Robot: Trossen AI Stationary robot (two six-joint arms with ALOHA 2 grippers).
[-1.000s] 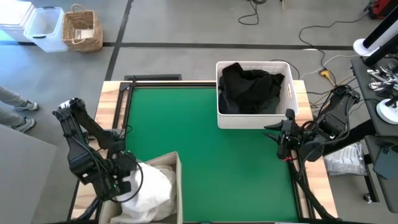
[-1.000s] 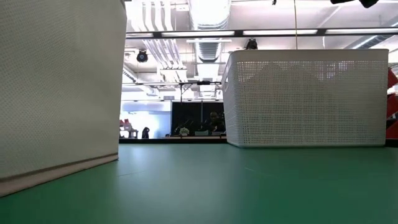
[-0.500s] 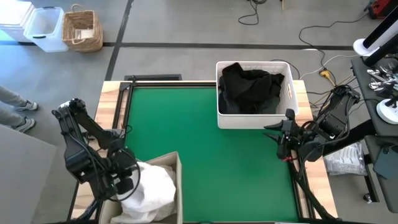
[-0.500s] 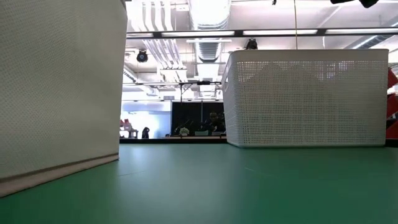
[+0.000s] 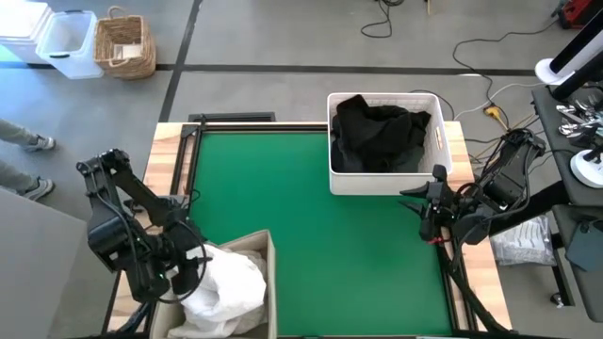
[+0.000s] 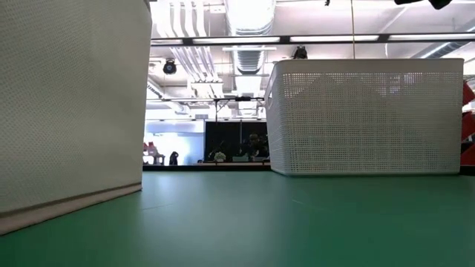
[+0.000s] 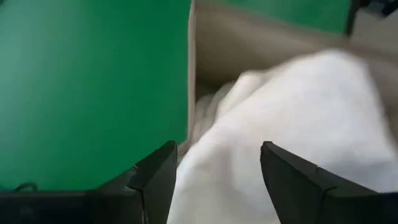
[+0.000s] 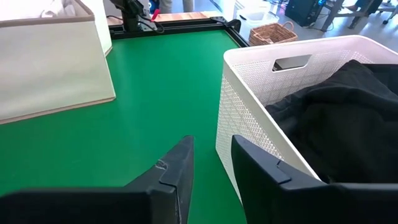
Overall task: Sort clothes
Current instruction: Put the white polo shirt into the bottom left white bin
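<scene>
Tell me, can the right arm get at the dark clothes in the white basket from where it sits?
Probably yes: the right gripper waits beside the white basket, whose top is open, and nothing covers the dark clothes.

This is looking like a robotics lab or open workshop hall rather than a home. Exposed ducts and pipes (image 6: 249,22) are running along the ceiling at the top of the low view, with strip lights (image 6: 349,38) glowing beside them. In the high view, cables (image 5: 476,56) are trailing over a bare grey concrete floor (image 5: 273,33) at upper right, and an equipment bench (image 5: 577,122) is standing at the right edge. A green-topped work table (image 5: 301,198) on a wooden frame is filling the centre.
</scene>
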